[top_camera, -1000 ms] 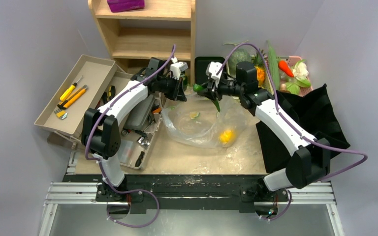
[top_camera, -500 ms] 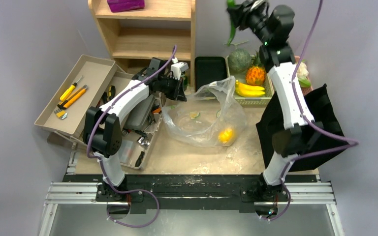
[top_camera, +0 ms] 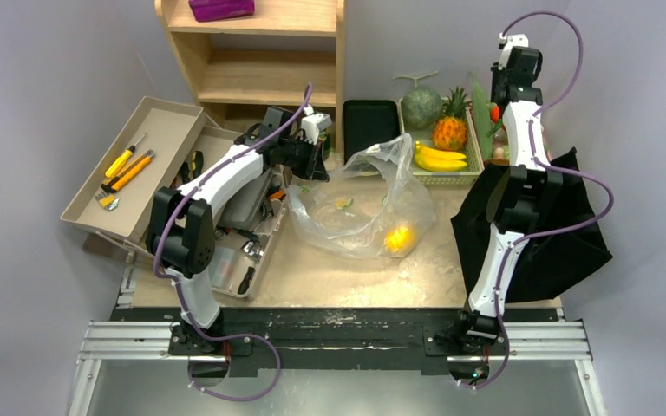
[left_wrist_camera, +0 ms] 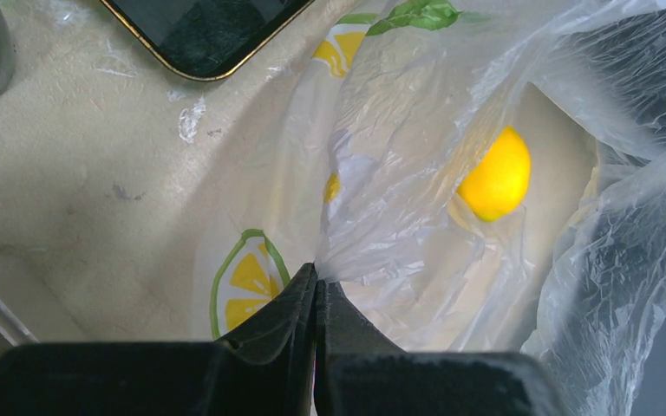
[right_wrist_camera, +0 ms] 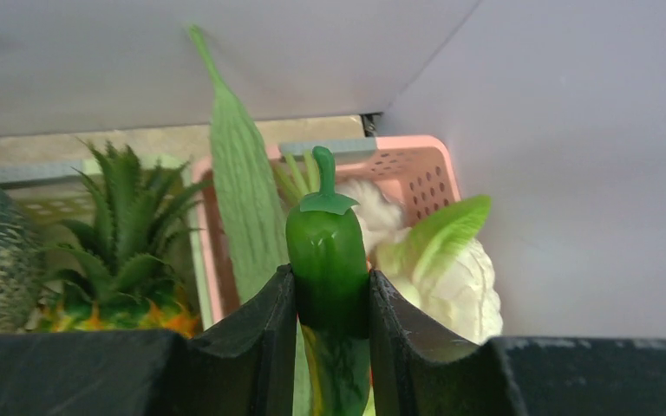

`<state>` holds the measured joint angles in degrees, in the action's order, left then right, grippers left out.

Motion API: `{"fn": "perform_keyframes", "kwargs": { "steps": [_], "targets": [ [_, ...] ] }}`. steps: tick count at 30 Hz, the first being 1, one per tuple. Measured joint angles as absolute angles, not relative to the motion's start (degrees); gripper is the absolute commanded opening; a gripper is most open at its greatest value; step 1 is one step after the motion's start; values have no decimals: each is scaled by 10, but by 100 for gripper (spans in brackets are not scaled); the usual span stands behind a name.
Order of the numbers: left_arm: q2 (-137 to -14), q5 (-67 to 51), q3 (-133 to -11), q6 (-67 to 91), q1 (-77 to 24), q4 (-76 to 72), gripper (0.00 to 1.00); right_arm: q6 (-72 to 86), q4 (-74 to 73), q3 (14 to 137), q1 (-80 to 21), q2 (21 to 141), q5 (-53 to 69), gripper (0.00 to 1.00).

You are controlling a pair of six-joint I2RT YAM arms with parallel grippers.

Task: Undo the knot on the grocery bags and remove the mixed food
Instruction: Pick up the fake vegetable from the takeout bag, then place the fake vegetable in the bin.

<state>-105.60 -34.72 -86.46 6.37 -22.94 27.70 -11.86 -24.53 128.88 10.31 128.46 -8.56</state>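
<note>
Where right fingers (right_wrist_camera: 264,334) pinch, green pepper (right_wrist_camera: 328,260) cut off

The beige, white-smeared surface (top_camera: 338,277) carries a see-through plastic bag (top_camera: 347,230) at the frame's centre, a flat black tray (top_camera: 369,126) above it, a fruit basket (top_camera: 447,180) at upper right, a black cloth bag (top_camera: 577,247) at the right edge and an open toolbox (top_camera: 247,251) at left.
</note>
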Motion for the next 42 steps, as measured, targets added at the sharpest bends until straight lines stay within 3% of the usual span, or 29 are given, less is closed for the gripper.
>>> {"fn": "perform_keyframes", "kwargs": {
  "steps": [3, 12, 16, 23, 32, 37, 42],
  "targets": [
    [-1056, -347, -854, 64, -229, 268, 0, -142, -253, 1279, 107, 1286, -109, 3],
    [-1055, -349, -837, 62, -227, 259, 0, -191, -275, 1289, 110, 1312, -130, 63],
    [-1054, -350, -837, 58, -223, 258, 0, -195, -292, 1312, 109, 1325, -129, 81],
    [-1054, -353, -837, 47, -222, 257, 0, -183, -323, 1284, 89, 1261, -42, 87],
    [-1030, -356, -837, 20, -226, 257, 0, -133, -427, 1256, -19, 1059, 236, 99],
    [-1012, -356, -842, 2, -231, 257, 0, -127, -490, 1111, -99, 954, 294, 99],
    [-1008, -356, -850, -13, -241, 259, 0, -124, -518, 960, -135, 936, 263, 99]
  ]
}}
